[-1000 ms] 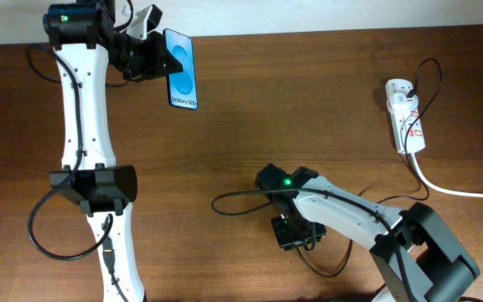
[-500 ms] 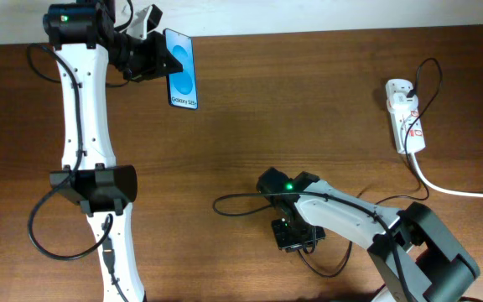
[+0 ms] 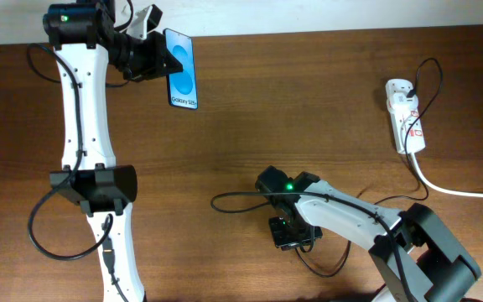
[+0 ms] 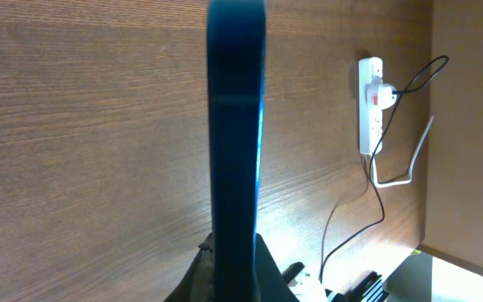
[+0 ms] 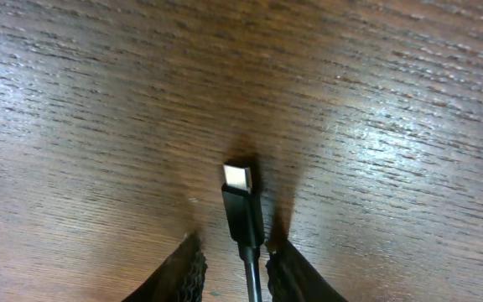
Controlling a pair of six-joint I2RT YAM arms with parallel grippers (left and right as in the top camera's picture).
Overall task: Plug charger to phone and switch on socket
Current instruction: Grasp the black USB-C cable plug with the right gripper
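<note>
To mate connector [image 5: 241,200] with phone [image 3: 182,67], need right arm carrying tip up-left across table [image 3: 309,101]. Phone at far-left back, raised, clamped tight in left gripper [image 3: 163,60], screen up, long axis running back-to-front, near end facing the arms, port likely there. Connector at front centre, on or just above wood, tip pointing away from right gripper [image 5: 237,270], shaft in line with wrist. Right fingers [image 5: 184,270] part-spread, straddling charger [image 3: 235,200] cable just behind connector; gap showing on one side, so no firm pinch by the look. Well apart from phone; right arm far nearer connector. Socket [image 3: 405,117] far right, charger's other end apparently plugged in; switch state unreadable.
</note>
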